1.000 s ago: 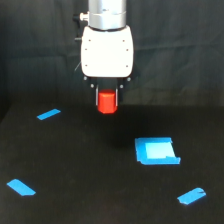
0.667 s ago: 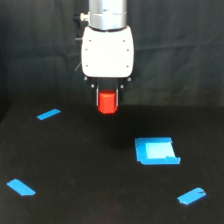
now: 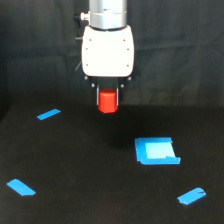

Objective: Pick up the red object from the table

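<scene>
Risk at this moment sits mostly in the grip, because the table [image 3: 100,170], a wide matte black surface, lies well below the load and offers nothing to catch it softly. White and bulky, the arm's head hangs above the middle of the scene, and under it the gripper [image 3: 107,98] is clamped around the red object [image 3: 107,102], which is off the table and in the air between the 2 short dark fingers. Only the upper part of the red object looks pinched; its lower half hangs free beneath the fingertips, so I judge the hold to be shallow. A jolt or a quick swing could let the piece slide out, and with faceted sides it might twist in the fingers first. If it falls, it would probably bounce or roll on the hard black top, perhaps toward the blue square [image 3: 156,151] lying near, below and toward the exterior view's right. Smaller still, 3 blue tape strips [image 3: 48,114] lie flat and well apart from the gripper, and I see little danger from them.
</scene>
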